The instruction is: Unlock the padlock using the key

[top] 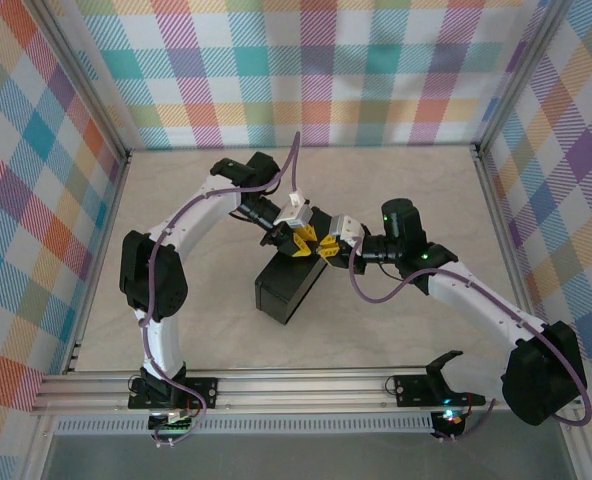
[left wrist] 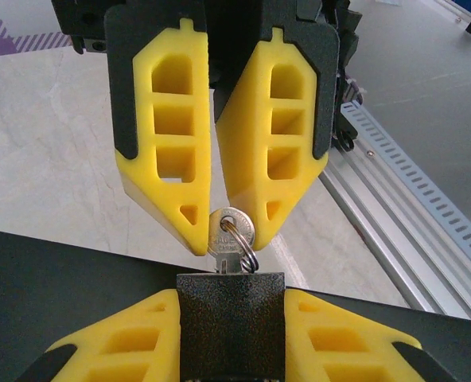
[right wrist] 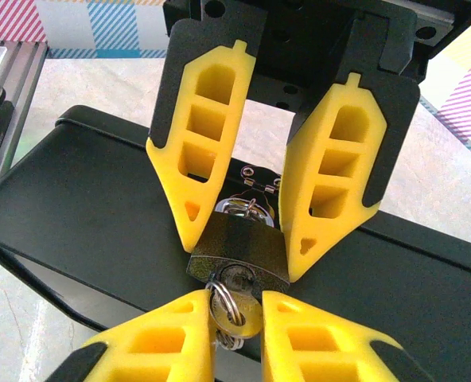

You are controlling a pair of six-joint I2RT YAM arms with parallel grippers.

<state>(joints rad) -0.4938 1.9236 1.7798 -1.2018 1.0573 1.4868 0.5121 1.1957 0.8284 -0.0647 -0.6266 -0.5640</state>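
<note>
Two small, stiff, slick metal pieces at the box (top: pixel 281 290) edge: the left gripper (right wrist: pixel 239 256) clamps the padlock (right wrist: pixel 243 245) by its sides, and the right gripper (left wrist: pixel 233 236) pinches the key (left wrist: pixel 232 228) by its flat head (blade seemingly inserted), the right hold for turning.

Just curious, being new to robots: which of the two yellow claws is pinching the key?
The right gripper: it pinches the key, while the left gripper clamps the padlock instead.

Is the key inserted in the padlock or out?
Inserted: the key sits with its head against the padlock body, blade hidden. The right gripper pinches the head, the left gripper clamps the padlock.
</note>
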